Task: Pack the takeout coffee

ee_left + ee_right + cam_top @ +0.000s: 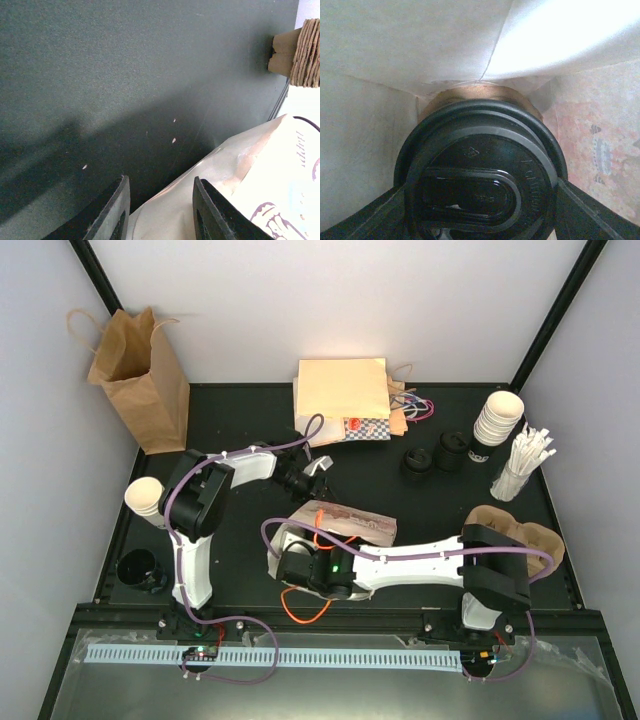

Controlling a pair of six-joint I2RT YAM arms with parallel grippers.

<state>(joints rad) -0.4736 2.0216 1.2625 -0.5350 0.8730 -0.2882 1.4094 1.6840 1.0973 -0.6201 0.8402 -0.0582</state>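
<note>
My right gripper point(480, 210) is clamped on the takeout coffee point(480, 165): my two dark fingers press against opposite sides of its round black lid. A rim of the cup's paper shows just behind the lid. The cup is inside a paper bag point(350, 523) that stands upright near the middle of the tabletop point(100, 75). From my right wrist, the bag's pale walls close around the cup above and on both sides. A faint print shows through the wall on the right.

My left gripper point(161, 210) sits low over the tabletop at the far side of that bag. Its jaws stand partly apart, and the bag's creased paper shows in the gap between them. I cannot tell whether either finger touches the paper.

From above, a tall brown bag point(140, 380) stands open at the back left corner. A stack of flat bags point(340, 390) lies at the back centre. A stack of lidless cups point(497, 420) stands at the back right, and a cardboard carrier point(520, 535) sits near my right shoulder.
</note>
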